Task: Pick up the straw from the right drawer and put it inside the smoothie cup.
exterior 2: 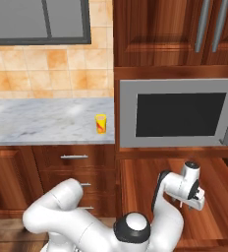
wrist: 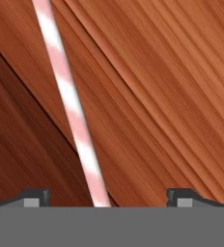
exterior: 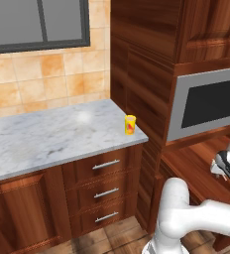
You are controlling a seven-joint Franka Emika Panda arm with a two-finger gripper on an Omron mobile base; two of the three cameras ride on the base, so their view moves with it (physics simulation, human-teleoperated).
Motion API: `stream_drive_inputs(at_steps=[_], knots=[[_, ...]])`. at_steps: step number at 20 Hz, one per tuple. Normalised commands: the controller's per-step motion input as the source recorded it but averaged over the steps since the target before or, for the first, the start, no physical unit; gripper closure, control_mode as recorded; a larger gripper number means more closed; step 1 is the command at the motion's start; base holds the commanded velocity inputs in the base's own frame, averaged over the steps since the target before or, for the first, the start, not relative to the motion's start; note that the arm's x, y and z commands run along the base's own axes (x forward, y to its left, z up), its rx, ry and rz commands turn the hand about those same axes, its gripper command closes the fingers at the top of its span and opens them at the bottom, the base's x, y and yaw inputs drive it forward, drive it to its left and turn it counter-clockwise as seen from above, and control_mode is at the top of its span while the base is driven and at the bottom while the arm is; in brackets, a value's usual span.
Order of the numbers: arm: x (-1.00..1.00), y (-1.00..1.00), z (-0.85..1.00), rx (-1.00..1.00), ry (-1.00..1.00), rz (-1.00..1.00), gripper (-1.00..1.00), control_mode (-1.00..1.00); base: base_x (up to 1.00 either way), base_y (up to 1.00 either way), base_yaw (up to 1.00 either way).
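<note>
The gripper (wrist: 106, 198) is seen in the hand view with its two dark fingertips (wrist: 34, 198) set wide apart at the bottom, and nothing is clamped between them. The straw (wrist: 70, 103), striped pink and white, is laid flat on the reddish-brown wooden floor of the right drawer (wrist: 157, 96). In that view it runs from the top, left of centre, down to the bottom edge, where its lower end passes between the two fingertips, slightly left of the midpoint. No contact between the straw and either fingertip can be made out; a clear stretch of wood is seen on each side of it. A darker band of wood, possibly the drawer's wall or a shadow, is seen to the left of the straw, at the lower left.

In the right base view the gripper (exterior 2: 193, 203) is held low over the pulled-out right drawer (exterior 2: 140, 187), beneath the microwave (exterior 2: 177, 114), and is pointed downward at the drawer's floor. In the left base view the gripper (exterior: 226, 167) is found at the right edge, above the same drawer (exterior: 196, 173). The straw is too thin to be made out in either base view.

The smoothie cup (exterior: 130, 124) is stood upright on the marble counter (exterior: 47, 134), near its right front corner and well apart from the gripper. In the right base view the cup (exterior 2: 101, 123) is seen just left of the microwave, above the stacked drawers with silver bar handles (exterior 2: 74, 157).
</note>
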Motion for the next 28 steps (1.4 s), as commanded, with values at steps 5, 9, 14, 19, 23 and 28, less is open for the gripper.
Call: stream_drive_inputs(at_steps=[5, 9, 14, 19, 23, 28], knots=[[-0.43, -0.13, -0.3, 0.0, 0.01, -0.01, 1.0, -1.0, 0.0, 0.0, 0.0], [-0.05, -0.1, -0.09, 0.0, 0.03, -0.01, 1.0, -1.0, 0.0, 0.0, 0.0], [-0.04, 0.0, 0.0, 0.0, 0.0, 0.0, 1.0, -1.0, 0.0, 0.0, 0.0], [-0.59, 0.0, 0.0, 0.0, 0.0, 0.0, 1.0, -1.0, 0.0, 0.0, 0.0], [-0.89, 0.0, 0.02, 0.0, -0.09, 0.0, 1.0, -1.0, 0.0, 0.0, 0.0], [-0.94, 0.03, 0.63, -0.01, -0.3, 0.0, 1.0, -1.0, 0.0, 0.0, 0.0]])
